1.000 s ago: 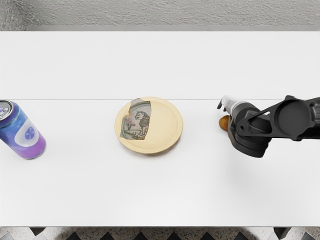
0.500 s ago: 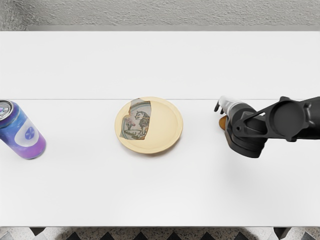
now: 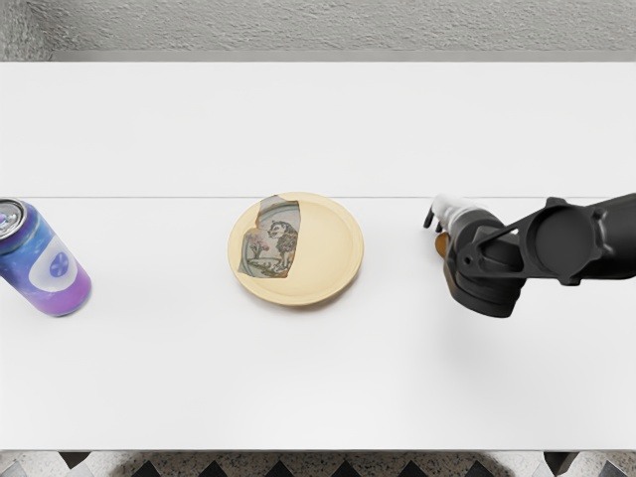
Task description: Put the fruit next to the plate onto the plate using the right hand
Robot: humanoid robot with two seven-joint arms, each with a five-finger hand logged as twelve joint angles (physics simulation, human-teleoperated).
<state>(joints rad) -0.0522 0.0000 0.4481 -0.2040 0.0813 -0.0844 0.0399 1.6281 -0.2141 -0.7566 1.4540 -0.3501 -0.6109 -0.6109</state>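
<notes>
1 round cream plate; right hand mostly hides the orange fruit, grasp impossible to tell

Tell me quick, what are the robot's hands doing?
Left hand: not in view.
Right hand: at the fruit, cannot tell whether it grips.

A simulated robot test bench, not a lived-in room: a plain white table spreads around the right hand, a grey speckled wall stands beyond it, and checkered floor tiles show at the table's near edge.
</notes>
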